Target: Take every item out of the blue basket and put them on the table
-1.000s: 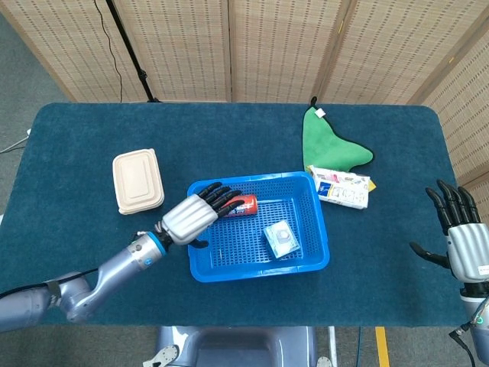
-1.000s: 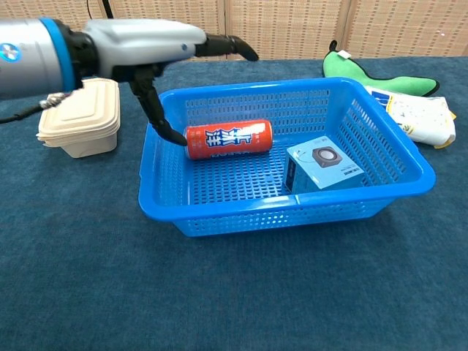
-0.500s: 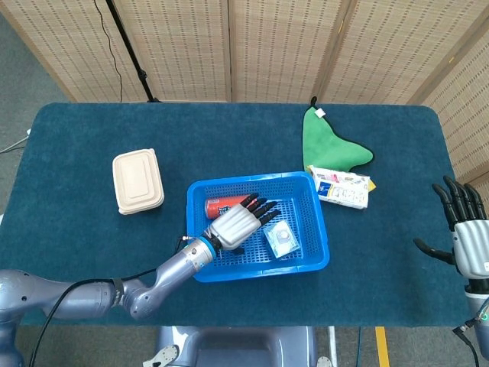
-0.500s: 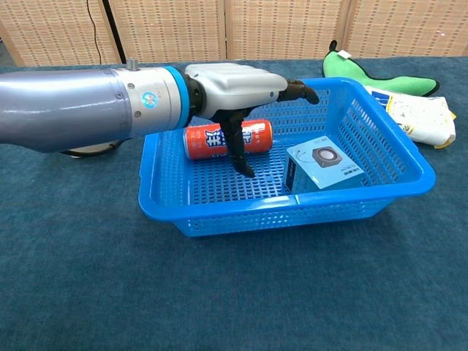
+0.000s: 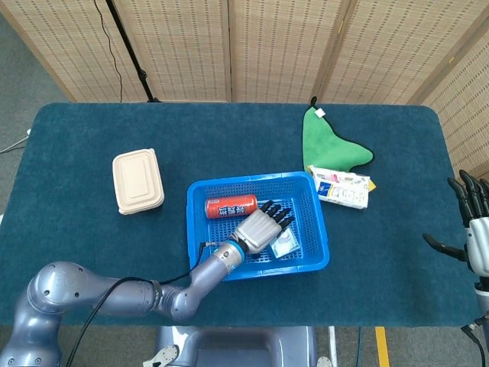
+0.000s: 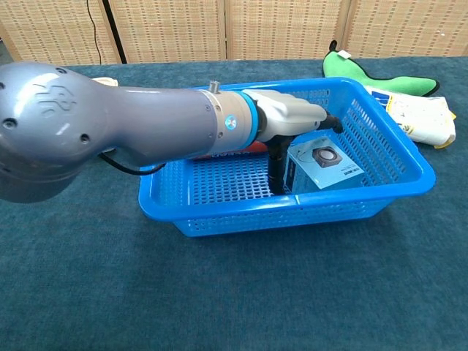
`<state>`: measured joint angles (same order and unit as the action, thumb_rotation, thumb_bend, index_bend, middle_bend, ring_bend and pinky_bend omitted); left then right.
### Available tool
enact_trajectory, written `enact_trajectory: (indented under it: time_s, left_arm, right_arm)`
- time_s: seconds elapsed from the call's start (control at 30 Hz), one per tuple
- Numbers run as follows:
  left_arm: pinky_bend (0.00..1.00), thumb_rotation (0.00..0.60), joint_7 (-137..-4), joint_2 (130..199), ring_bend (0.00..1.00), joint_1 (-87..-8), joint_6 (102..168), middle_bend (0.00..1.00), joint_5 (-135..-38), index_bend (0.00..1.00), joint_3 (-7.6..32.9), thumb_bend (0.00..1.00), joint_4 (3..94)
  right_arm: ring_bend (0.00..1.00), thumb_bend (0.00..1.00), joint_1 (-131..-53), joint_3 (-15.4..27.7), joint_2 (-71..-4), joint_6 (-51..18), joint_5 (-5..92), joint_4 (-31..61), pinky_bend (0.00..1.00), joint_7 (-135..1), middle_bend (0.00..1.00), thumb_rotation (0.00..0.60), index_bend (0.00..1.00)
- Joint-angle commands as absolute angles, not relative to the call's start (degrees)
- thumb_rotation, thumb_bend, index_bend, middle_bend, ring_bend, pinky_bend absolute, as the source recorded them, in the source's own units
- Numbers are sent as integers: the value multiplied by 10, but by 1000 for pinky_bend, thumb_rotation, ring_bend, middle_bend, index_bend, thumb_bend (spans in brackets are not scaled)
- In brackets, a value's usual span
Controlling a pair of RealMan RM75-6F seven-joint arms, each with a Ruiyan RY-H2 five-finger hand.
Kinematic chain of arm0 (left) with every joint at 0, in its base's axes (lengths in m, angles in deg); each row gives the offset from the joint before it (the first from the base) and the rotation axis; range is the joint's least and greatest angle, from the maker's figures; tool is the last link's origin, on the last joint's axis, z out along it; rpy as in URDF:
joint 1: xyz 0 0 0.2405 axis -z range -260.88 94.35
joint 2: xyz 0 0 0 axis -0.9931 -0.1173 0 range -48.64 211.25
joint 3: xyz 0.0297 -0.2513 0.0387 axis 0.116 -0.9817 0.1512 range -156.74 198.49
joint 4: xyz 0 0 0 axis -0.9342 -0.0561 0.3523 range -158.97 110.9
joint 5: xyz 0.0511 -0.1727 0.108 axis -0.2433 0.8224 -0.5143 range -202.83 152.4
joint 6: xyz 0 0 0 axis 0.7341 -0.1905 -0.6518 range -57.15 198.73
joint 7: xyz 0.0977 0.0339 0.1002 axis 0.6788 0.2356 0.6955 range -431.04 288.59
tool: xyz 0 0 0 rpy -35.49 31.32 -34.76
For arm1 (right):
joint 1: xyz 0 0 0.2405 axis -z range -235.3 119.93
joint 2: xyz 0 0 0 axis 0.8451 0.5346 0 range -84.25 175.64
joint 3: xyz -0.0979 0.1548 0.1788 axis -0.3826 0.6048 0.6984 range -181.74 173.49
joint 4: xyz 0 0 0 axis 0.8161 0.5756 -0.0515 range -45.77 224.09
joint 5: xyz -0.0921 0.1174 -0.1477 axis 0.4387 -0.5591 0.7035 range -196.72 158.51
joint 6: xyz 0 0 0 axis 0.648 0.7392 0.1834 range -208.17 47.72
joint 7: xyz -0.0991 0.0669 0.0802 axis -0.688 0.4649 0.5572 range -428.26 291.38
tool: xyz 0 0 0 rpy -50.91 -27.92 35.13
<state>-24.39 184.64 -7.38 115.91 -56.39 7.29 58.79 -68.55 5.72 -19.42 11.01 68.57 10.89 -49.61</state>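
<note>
Left hand [image 5: 262, 226] reaches into the blue basket [image 5: 200, 269], fingers over the small blue box [image 6: 325, 164] and thumb at its side; cannot tell if it grips the box. Red can [image 5: 231, 206] lies at the basket's far side. Right hand [image 5: 475, 237] hangs with fingers spread and empty beyond the table [image 5: 76, 145] edge

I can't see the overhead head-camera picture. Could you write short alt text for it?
From above, the robot's left hand reaches into a blue basket on a dark teal table, over a small blue box, with a red can lying beside it. Outside the basket sit a beige lidded container, a green cloth and a white packet; the right hand waits open at the right edge.
</note>
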Motion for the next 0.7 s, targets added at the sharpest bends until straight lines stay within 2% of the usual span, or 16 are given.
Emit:
enact_trajectory:
  time_s: [0.03,0.1,0.17,0.27,0.33,0.43,0.53,0.7]
  left_arm:
    - [0,600,-236,1861,0,-56,1163,0,-543,0,71,65,573]
    - [0,600,-233,1870,0,-46,1164,0,-534,0,72,87,563]
    - [10,600,-228,1880,0,-35,1166,0,-525,0,72,156,551]
    - [138,600,-221,1891,17,-24,1175,14,-519,14,73,285,534]
    - [263,600,-223,1896,114,-21,1178,108,-514,110,73,366,528]
    - [358,600,-225,1896,243,-20,1189,248,-517,265,72,438,528]
    - [387,600,-228,1887,292,-23,1199,308,-521,335,72,459,541]
    - [391,600,-242,1847,312,-38,1233,332,-553,362,62,464,598]
  right_arm:
    - [0,0,-685,58,-193,110,684,109,0,-494,0,600,0]
    - [0,0,-684,58,-192,109,683,109,0,-491,0,600,0]
    - [0,0,-684,60,-191,109,681,110,0,-487,0,600,0]
    - [0,0,-683,60,-190,111,682,110,0,-483,0,600,0]
    - [0,0,-682,60,-189,113,683,109,0,-482,0,600,0]
    - [0,0,-681,60,-189,114,684,109,0,-482,0,600,0]
    - [0,0,-680,59,-188,115,685,109,0,-482,0,600,0]
    - [0,0,-679,59,-188,118,688,107,0,-483,0,600,0]
